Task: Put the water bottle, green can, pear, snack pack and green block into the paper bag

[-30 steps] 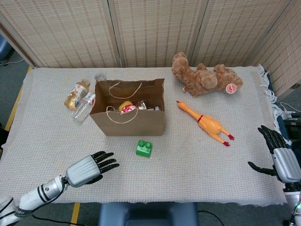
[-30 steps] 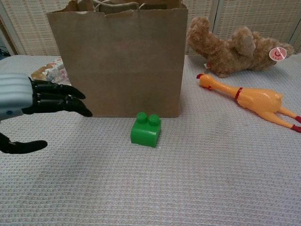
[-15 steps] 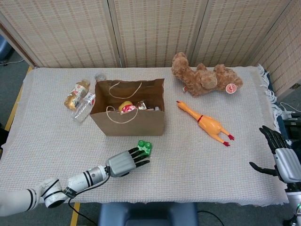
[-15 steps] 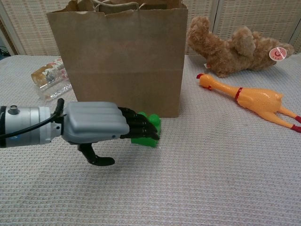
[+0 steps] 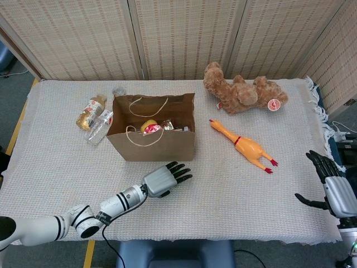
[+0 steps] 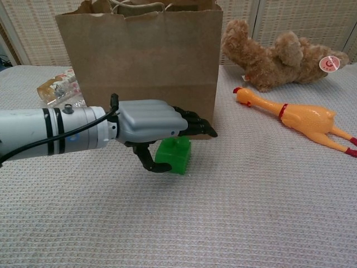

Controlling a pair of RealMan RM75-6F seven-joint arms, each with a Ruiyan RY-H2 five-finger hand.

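Compared with half a second earlier, the left hand point(image 6: 153, 124) has advanced farther over the green block point(image 6: 174, 156), so that the head view now hides the block beneath it; the right hand point(image 5: 333, 190) has scarcely shifted. Left hand: fingers extended and spread above the block, thumb point(image 6: 146, 160) hanging down at the block's left side; whether the thumb touches the block cannot be told, and nothing is lifted. Right hand: at the table's right edge, fingers apart, holding nothing.

Green block: on the white woven cloth point(image 5: 223, 184), just in front of the paper bag point(image 6: 139, 67). Paper bag: upright, mouth open. Through the mouth the head view shows a yellow rounded item point(image 5: 148, 125) and a shiny wrapper point(image 5: 167, 125); what they are is not clear.

Left of the bag, lying on the cloth: a clear water bottle point(image 5: 99, 128) just beside the bag wall, and a bottle with an orange label point(image 5: 91, 111) beyond it. Right of the bag: a rubber chicken point(image 5: 244, 146) lying diagonally. Farther back: a brown teddy bear point(image 5: 242, 89) with a round tag, lying on its side near the folding screen point(image 5: 184, 33).
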